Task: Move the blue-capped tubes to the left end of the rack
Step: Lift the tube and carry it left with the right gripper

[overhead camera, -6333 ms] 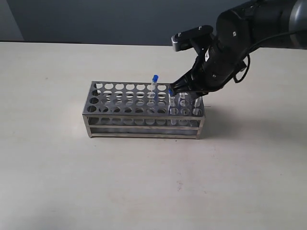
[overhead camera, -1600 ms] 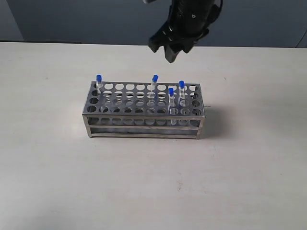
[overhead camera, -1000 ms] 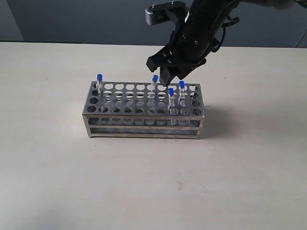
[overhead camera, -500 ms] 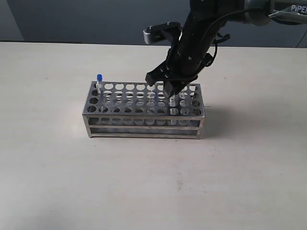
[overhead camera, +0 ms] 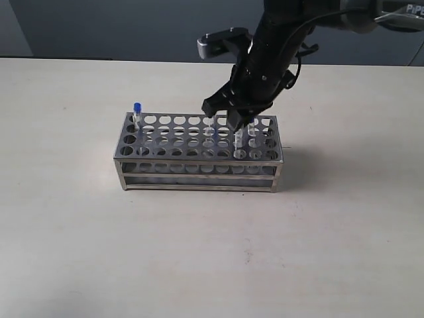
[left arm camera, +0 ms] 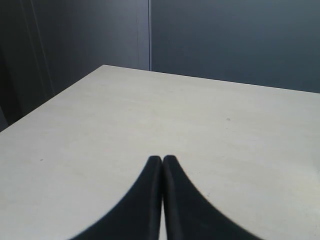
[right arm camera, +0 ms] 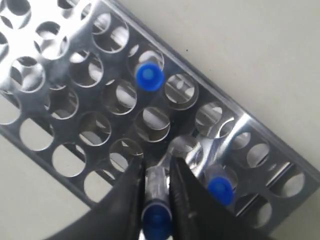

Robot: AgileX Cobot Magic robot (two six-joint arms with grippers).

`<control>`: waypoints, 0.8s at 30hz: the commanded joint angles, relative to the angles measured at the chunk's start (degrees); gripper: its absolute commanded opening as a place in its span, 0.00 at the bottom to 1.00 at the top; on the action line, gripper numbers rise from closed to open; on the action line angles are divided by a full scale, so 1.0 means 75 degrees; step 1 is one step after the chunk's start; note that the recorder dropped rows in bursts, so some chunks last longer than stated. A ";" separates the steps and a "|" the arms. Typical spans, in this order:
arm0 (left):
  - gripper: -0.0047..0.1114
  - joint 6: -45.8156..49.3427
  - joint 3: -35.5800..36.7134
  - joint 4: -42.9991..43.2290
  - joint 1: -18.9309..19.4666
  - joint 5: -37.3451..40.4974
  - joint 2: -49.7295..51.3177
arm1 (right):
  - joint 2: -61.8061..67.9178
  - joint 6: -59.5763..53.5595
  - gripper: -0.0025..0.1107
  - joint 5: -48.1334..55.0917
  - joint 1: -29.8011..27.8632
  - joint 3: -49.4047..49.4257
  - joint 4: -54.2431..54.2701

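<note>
The steel rack [overhead camera: 199,159] stands mid-table. One blue-capped tube [overhead camera: 137,109] sits in its far-left corner hole. My right gripper [overhead camera: 228,122] is down over the rack's right part, hiding three caps there. In the right wrist view my right gripper [right arm camera: 156,167] is shut on a blue-capped tube [right arm camera: 156,217] still seated in the rack [right arm camera: 240,125], near its front edge. Two more blue-capped tubes stand free, one [right arm camera: 149,76] in the back row and one [right arm camera: 220,190] beside the held one. My left gripper [left arm camera: 162,158] is shut and holds nothing, over bare table.
Most of the rack's middle holes [overhead camera: 172,136] hold nothing. The pale tabletop [overhead camera: 199,252] surrounds the rack, with a dark wall [overhead camera: 132,26] behind. The left arm does not show in the exterior view.
One tube went from the right group to the far-left corner. Over the last second my right gripper dropped onto the right-hand tubes, and it now holds one.
</note>
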 commanded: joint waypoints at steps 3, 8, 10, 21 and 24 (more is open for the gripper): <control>0.05 -0.0013 -0.0011 0.0016 0.0002 0.0004 -0.0027 | -0.0947 -0.0092 0.01 0.0014 -0.0012 0.0022 -0.0004; 0.05 -0.0013 -0.0011 0.0016 0.0002 0.0004 -0.0027 | -0.1493 -0.0126 0.01 -0.0001 0.0111 0.0022 -0.0003; 0.05 -0.0013 -0.0011 0.0016 0.0002 0.0004 -0.0027 | -0.1653 -0.0265 0.01 -0.0128 0.0304 0.0022 0.0006; 0.05 -0.0013 -0.0011 -0.0004 0.0002 0.0004 -0.0027 | -0.1047 -0.1164 0.01 -0.1007 0.1418 -0.0709 0.0180; 0.05 -0.0013 -0.0011 -0.0004 0.0002 0.0004 -0.0027 | -0.0496 -0.1210 0.01 -0.0675 0.1520 -0.1608 0.0258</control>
